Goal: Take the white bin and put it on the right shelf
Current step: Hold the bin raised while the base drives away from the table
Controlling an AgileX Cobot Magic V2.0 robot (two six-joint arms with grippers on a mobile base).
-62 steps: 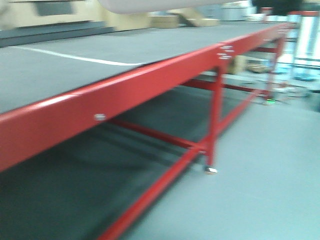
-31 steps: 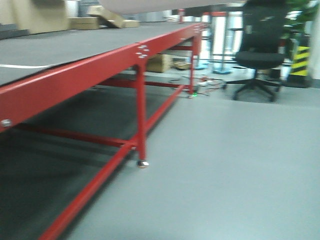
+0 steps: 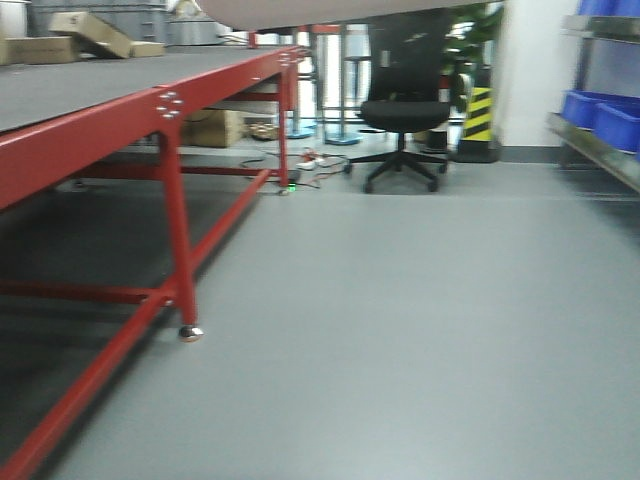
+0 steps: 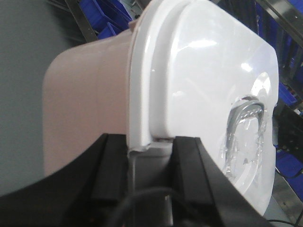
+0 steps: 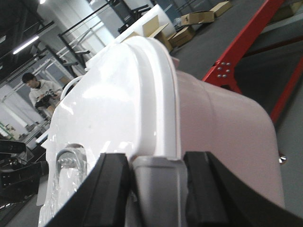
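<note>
Carry step I reckon: left gripper [image 4: 150,142] and right gripper [image 5: 156,161] both pinch the white bin [image 4: 189,80] rim, next it needs squaring up to the right shelf [image 3: 600,155] at far right.

A long red-framed table [image 3: 90,125] runs down the left, its dark grey top bare in the near part. At its far end lie cardboard boxes [image 3: 85,30], one of them tilted. Another carton [image 3: 215,128] sits lower down beneath the top (whether on a lower level or the ground cannot be told). The near leg ends in a small metal foot [image 3: 190,333] on the smooth grey floor [image 3: 400,320]. A black office chair [image 3: 405,110] stands on that floor, with loose cables [image 3: 315,160] just beside it. At the right edge is the right shelf [image 3: 600,150] — blue crates [image 3: 600,105] rest on it.
</note>
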